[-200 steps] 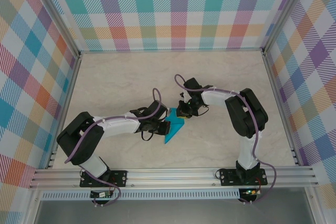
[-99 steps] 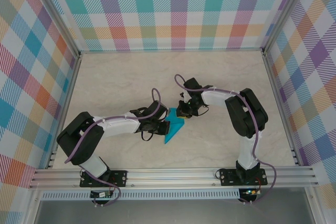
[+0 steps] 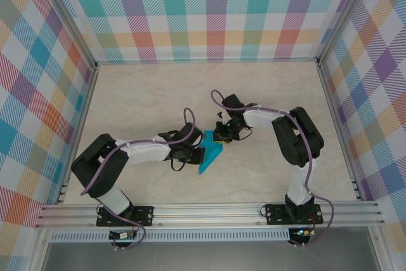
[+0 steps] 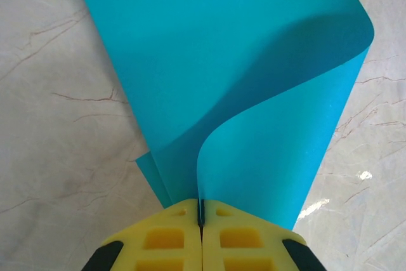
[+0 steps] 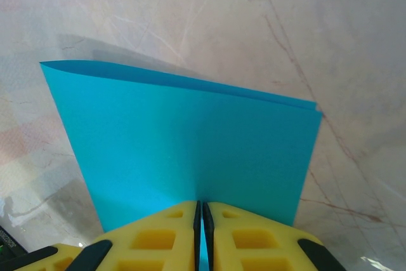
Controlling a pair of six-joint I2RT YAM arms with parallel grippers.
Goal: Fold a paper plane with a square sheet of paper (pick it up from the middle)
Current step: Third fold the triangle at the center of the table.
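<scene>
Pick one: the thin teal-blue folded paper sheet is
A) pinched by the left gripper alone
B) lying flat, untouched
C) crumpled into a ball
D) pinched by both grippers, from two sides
A: the left gripper is shut on one edge of the teal-blue paper sheet, and the right gripper is still part open around another edge.

You're looking at a pale marbled tabletop (image 3: pixel 139 93), evenly lit, boxed in by pastel plaid walls (image 3: pixel 209 11), an aluminium rail (image 3: pixel 209 212) along the near edge.
</scene>
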